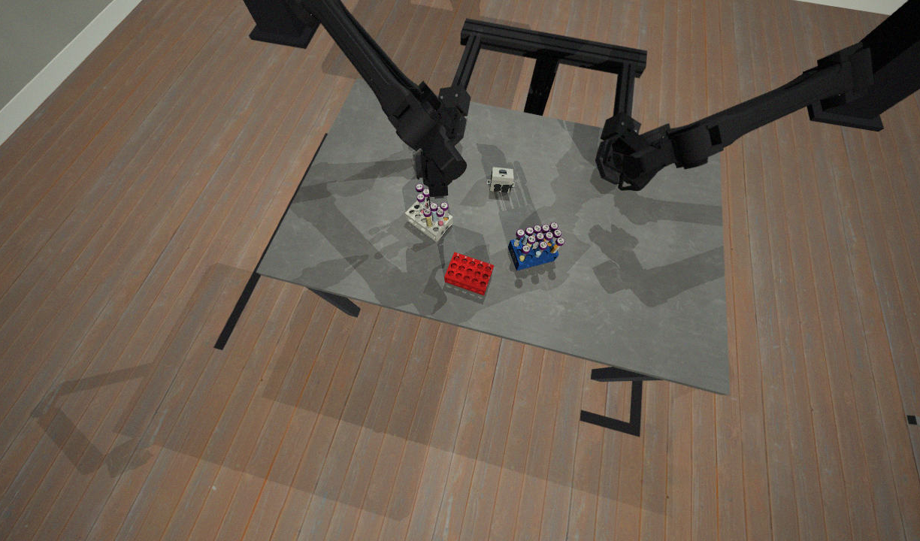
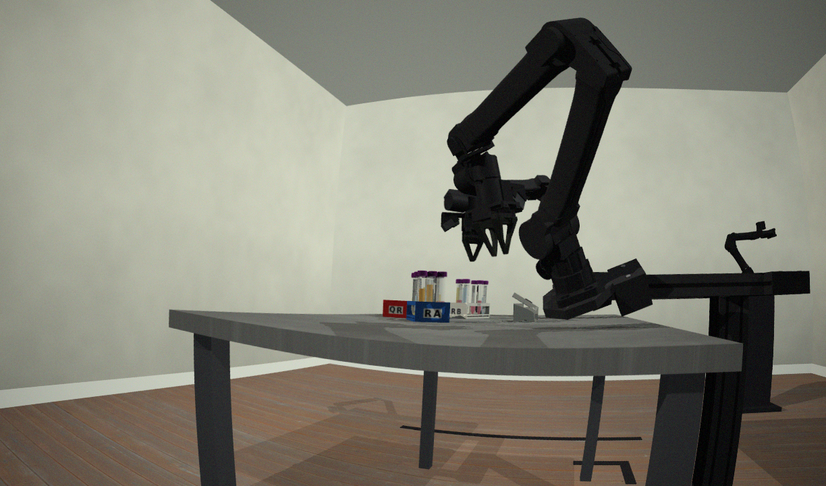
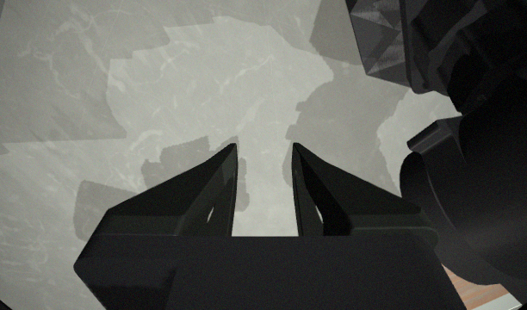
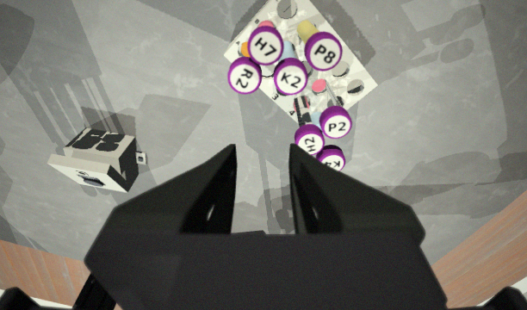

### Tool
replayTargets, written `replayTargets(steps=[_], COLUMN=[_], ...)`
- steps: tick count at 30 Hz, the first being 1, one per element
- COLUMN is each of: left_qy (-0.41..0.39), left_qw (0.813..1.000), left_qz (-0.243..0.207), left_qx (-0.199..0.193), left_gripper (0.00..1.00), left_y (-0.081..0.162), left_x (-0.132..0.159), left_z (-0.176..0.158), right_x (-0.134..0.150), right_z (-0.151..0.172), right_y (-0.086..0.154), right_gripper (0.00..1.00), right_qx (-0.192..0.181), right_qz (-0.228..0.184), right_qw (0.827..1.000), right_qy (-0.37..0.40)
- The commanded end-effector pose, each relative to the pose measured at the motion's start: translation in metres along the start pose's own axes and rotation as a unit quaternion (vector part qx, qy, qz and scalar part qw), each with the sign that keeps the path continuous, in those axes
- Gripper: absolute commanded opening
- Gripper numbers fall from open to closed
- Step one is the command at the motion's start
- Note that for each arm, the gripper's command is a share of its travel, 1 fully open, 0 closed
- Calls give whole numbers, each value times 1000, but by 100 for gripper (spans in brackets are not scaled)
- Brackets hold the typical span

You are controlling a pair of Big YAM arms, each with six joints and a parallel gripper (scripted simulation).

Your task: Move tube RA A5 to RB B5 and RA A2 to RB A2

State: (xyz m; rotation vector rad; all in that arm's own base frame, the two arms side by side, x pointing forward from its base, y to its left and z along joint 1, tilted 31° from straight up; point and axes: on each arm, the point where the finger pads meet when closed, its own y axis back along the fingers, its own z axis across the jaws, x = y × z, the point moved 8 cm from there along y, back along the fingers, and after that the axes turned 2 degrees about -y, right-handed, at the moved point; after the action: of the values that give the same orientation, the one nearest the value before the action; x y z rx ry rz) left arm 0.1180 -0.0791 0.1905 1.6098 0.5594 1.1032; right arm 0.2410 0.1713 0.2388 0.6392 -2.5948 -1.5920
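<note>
The white rack RB [image 1: 424,219] stands left of centre on the grey table and holds several purple-capped tubes. In the right wrist view it [image 4: 302,65] shows caps marked H7, P8, R2, K2, P2 and H2. The blue rack RA [image 1: 534,251] stands to its right, full of purple-capped tubes. My right gripper [image 1: 438,193] hovers high beside the white rack's back edge; its fingers stand apart with nothing between them. My left gripper [image 1: 618,178] hangs over bare table at the back right; its fingers are also apart and empty.
A red rack [image 1: 469,272] with empty wells sits in front, between the two racks. The small white DONE button box [image 1: 501,179] stands behind them; it also shows in the right wrist view [image 4: 97,165]. A black frame stands at the table's far edge.
</note>
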Motion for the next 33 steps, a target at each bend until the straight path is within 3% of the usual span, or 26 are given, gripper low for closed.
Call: replayTargets(steps=[1, 19, 29, 33], left_qy=[5, 5, 5, 5], left_qw=[1000, 1000, 1000, 1000], left_qz=[-4, -4, -4, -4], left_qx=[-12, -12, -12, -12], left_gripper=[30, 30, 30, 30], left_y=[10, 10, 10, 10], left_x=[2, 2, 2, 2], left_z=[6, 6, 6, 6], right_x=[13, 71, 60, 49], right_z=[-17, -71, -61, -67], right_y=[-1, 0, -2, 18], right_gripper=[30, 30, 30, 30], right_qx=[3, 3, 1, -7], right_qz=[4, 5, 1, -22], right_qw=[1000, 1000, 1000, 1000], right_qy=[7, 8, 7, -10])
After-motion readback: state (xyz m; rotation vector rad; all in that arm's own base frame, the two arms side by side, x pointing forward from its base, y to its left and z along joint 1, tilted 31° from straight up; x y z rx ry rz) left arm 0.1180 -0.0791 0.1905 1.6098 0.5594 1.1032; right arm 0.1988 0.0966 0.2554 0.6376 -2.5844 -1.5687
